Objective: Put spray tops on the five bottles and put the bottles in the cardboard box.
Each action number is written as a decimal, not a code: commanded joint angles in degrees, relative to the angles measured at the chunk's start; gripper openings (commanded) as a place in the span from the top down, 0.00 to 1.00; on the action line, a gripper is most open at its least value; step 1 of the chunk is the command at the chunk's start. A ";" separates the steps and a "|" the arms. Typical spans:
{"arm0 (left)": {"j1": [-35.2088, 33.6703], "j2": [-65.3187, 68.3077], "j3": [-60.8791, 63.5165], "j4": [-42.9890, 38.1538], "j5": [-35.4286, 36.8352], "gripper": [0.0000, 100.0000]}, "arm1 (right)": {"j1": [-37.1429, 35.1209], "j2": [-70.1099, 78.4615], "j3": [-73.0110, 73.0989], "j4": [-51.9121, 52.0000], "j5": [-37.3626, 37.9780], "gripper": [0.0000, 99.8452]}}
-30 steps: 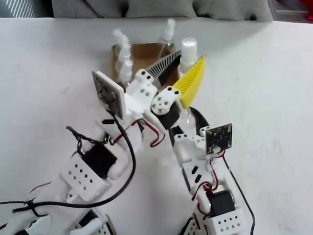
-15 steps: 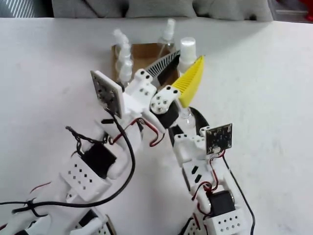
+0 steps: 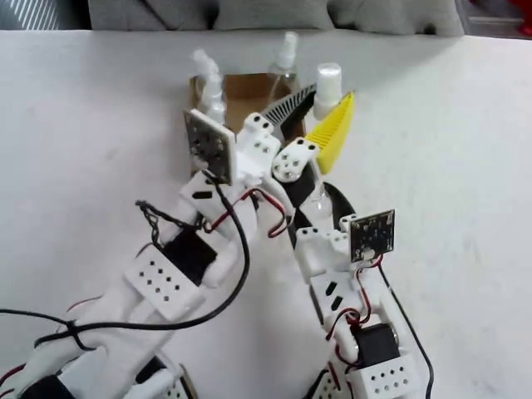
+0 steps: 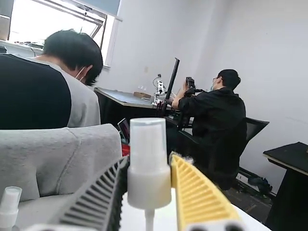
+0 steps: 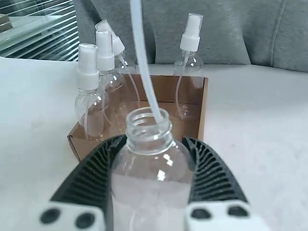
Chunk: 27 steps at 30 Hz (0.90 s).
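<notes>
Two arms meet over a white table [image 3: 449, 166] beside the cardboard box [image 3: 249, 93]. In the high view, the left gripper [image 3: 331, 91], one finger black and one yellow, is clamped on a white spray top [image 3: 327, 76]. The box lies just at 9 o'clock of that top, and grey cushions [image 3: 274, 12] line the table's 12 o'clock edge.

That view hides the join beneath the top, and the right wrist view supplies it. There the right gripper [image 5: 154, 142] has its black ribbed fingers closed tight on a clear bottle [image 5: 149, 185] whose neck is uncapped. The top's thin tube [image 5: 143, 62] runs down into the opening.

The same view looks into the box, just beyond the held bottle, where four capped bottles [image 5: 88, 91] stand upright. Three are grouped along one side wall and the fourth stands apart at the opposite far corner. From above, the arms cover much of the box, with spray heads showing at its 9 o'clock wall and its 1 o'clock corner.

The left wrist view gives the grip itself: the spray top stands upright, pinched at its collar between the black and yellow fingers, with its tube dropping below.
</notes>
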 commanded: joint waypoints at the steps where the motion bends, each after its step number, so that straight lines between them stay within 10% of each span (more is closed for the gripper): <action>1: -0.57 -0.40 -0.70 -2.11 0.62 0.98 | -0.22 -0.40 0.53 0.13 0.70 0.98; 27: -0.75 -0.66 12.84 -2.46 0.79 0.97 | -0.13 -0.40 0.53 0.13 0.70 0.98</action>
